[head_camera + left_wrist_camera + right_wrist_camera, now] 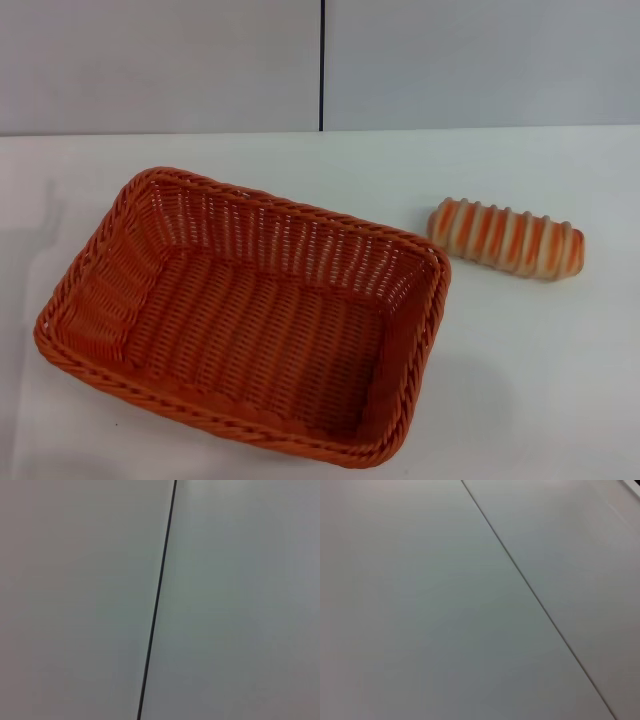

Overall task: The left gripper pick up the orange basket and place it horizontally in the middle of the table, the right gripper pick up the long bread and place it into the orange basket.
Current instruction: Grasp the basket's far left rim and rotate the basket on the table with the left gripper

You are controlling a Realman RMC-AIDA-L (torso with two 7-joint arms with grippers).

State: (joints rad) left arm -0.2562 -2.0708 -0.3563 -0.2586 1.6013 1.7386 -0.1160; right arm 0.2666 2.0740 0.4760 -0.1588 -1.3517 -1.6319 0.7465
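neither the left claw nor the right claw shows in any view, so whether either is open or closed cannot be told, though both are gripping nothing, and nothing can be placed relative to them. both wrist views show only a plain pale grey wall panel (pixel 80 600) crossed by a thin dark seam (pixel 157 600); the same kind of seam (pixel 535 597) runs diagonally through the right wrist view.

in the head view the orange basket (pixel 245 315) sits on the white counter (pixel 540 380), on the robot's left half of the surface and reaching toward the middle. it lies skewed, its long axis running from the far left down toward the near right, with the braided rim unbroken all round and the sloping woven sides leading to a flat woven floor. nothing lies inside it.

the long bread (pixel 507 238) rests on the counter to the basket's right and slightly farther back, near the basket's far right corner but apart from it, with bare counter between them. its cream top with orange-brown crosswise stripes faces up, and it lies slightly tilted, the left end farther away than the right.

behind the counter stands the grey wall, its dark vertical seam (pixel 322 65) meeting the counter's back edge near the centre.

no brand, label or writing can be read on anything.
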